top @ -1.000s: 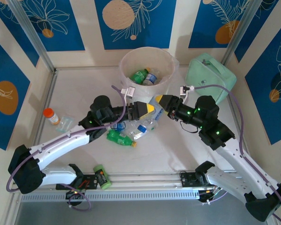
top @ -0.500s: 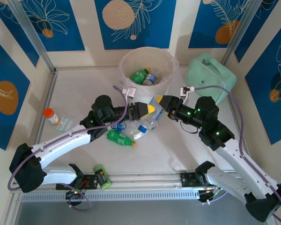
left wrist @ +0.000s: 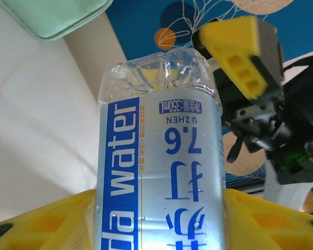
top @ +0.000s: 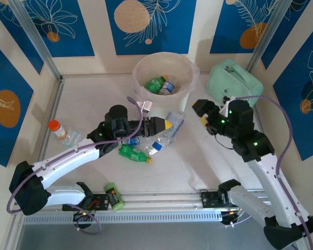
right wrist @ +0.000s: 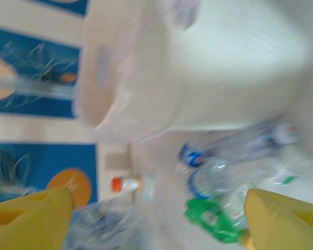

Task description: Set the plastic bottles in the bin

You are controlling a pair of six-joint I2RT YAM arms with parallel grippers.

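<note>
The held bottle [top: 175, 121], clear with a blue label, sits crosswise in the left gripper [top: 166, 124], clenched at mid-label between the yellow fingers [left wrist: 47, 224]. It hangs just in front of the bin [top: 138, 73], seemingly not yet above the rim. 2 bottles lie inside the bin, 1 green [top: 155, 83] and 1 clear [top: 168, 86]. Others wait on the table [top: 94, 104] under the left arm: a green one [top: 133, 152] and a few clear ones [top: 157, 146]. The right gripper [right wrist: 159, 208] is spread wide with nothing in it, off to the right near the mint case [top: 235, 83].

To do this step well, I'd raise the bottle clear of the rim first, carry it over the middle of the mouth and only then let go. The thin liner could catch a low pass. The far end already looks crumpled, so a firm but not crushing squeeze seems best.

The label reads "water" in white on blue, then "7.6", "350mL" and "U ZHEN", with large Chinese characters partly cut off
</note>
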